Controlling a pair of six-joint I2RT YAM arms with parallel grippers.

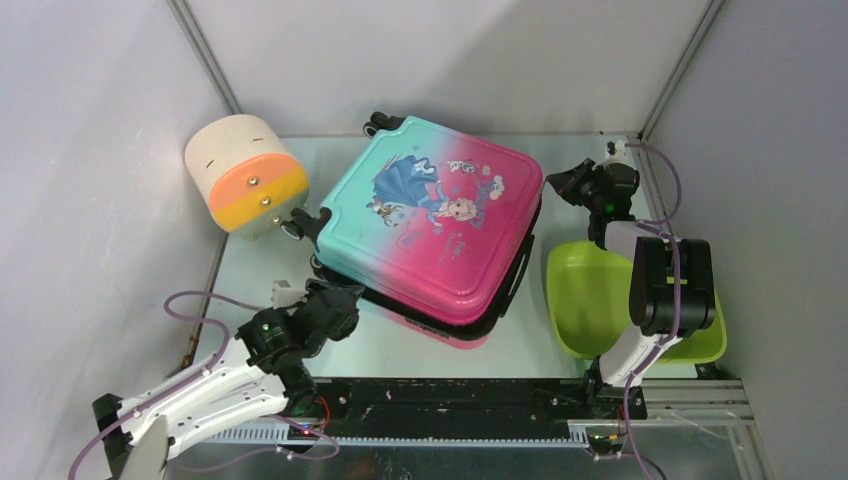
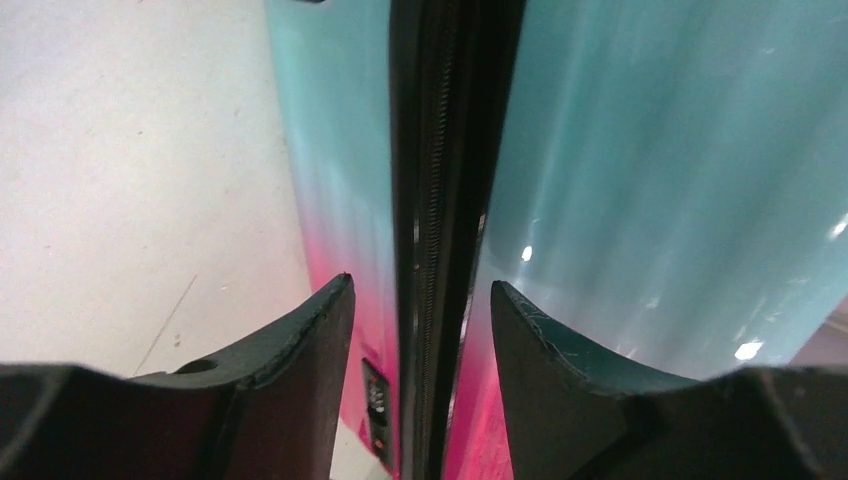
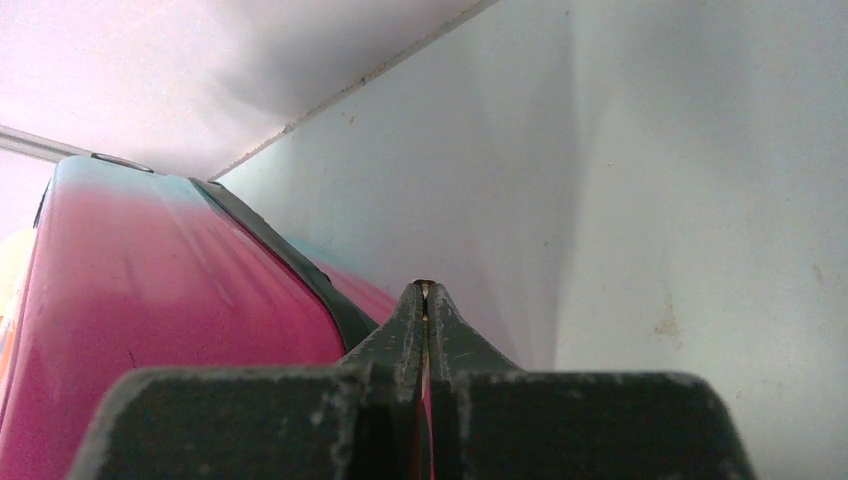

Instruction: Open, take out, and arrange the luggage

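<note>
Straddling the zip seam of the luggage with left pincer, jaws half open, gripping nothing, likely hunting the zip; luggage shut, flat on tabletop; right pincer closed, empty

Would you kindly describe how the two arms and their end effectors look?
The left arm and right arm have white shells and black joints, each trailed by a mauve cable and showing a green light. The left end effector and right end effector have dark, scuffed, tapering fingers.
</note>
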